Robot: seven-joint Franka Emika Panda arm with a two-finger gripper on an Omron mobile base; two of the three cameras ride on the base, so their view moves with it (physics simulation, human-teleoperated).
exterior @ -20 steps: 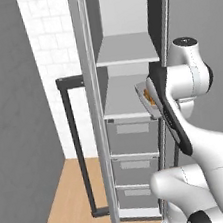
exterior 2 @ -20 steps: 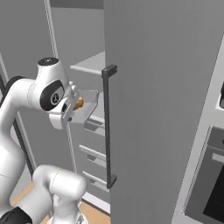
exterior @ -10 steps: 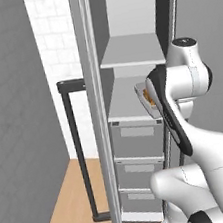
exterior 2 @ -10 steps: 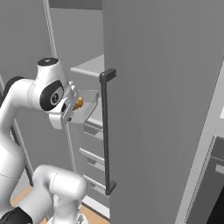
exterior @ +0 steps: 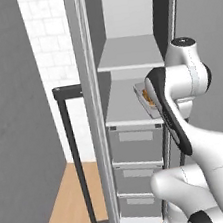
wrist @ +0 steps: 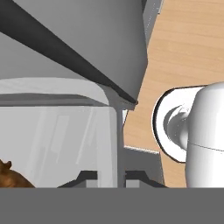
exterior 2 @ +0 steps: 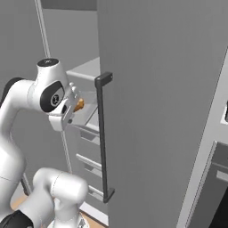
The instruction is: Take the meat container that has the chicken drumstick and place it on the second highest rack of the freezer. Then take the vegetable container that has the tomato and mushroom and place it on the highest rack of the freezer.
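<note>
- The freezer (exterior: 136,130) stands open, its door (exterior 2: 164,111) swung out with a long dark handle (exterior 2: 103,138) down its edge.
- Inside it, the top shelf (exterior: 125,56) is a flat light-grey board, the second shelf (exterior: 125,106) lies just below it, and grey drawers (exterior: 136,145) sit under that.
- The white arm (exterior: 198,136) reaches up in front of the freezer's right side, with its wrist level with the second shelf.
- The gripper (wrist: 110,177) is closed narrowly on the rim of a clear meat container (wrist: 57,131); in the hand view, the two dark fingertips (wrist: 85,177) pinch the tray's wall between them.
- The container (exterior: 144,96) hangs at the right front edge of the second shelf, tilted, partly hidden behind the arm; I cannot tell whether it touches the shelf.
- The chicken drumstick (wrist: 11,177) lies inside the container as a small golden-brown lump; from the right base view it shows as an orange spot (exterior 2: 79,105) just beside the hand.
- A wooden floor (exterior: 67,206) runs below the freezer, and a white brick wall (exterior: 54,56) stands behind the door gap.
</note>
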